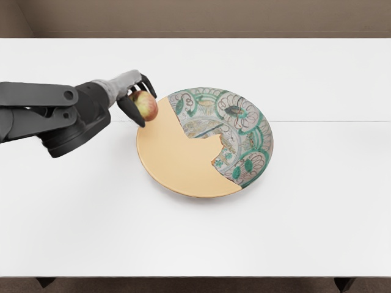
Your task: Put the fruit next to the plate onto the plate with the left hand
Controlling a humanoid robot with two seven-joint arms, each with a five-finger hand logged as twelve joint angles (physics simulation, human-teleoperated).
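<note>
Far out to the left of the plate, the left arm [43,116] comes in from the edge, all dark matte grey shells, blocky and rounded at the joint. It narrows to a paler grey wrist, and there's the robot hand [133,91], right at the plate's upper-left rim. Its black fingers [147,85] curl over the top of the fruit [145,105] and the thumb presses in from the near side, so it's closed around it in a firm grasp.

The fruit is small and round with a smooth skin, red blushing into yellow-green, and it looks like an apple. It sits at the very rim of the plate, overlapping the edge. Whether it hangs above the rim or touches it, I cannot tell.

Now the plate [174,159] itself is wide, round and shallow. Its left and near portion is a flat, plain tan, and the right side carries glazed green and teal scrolls and leaf shapes on a pale ground, with a jagged border between the two. That tan stretch lies open just right of the fruit.

Right of the plate, the smooth white table [330,201] runs broad to the edge. There's more white in front of the plate, down to the table's straight near edge.
</note>
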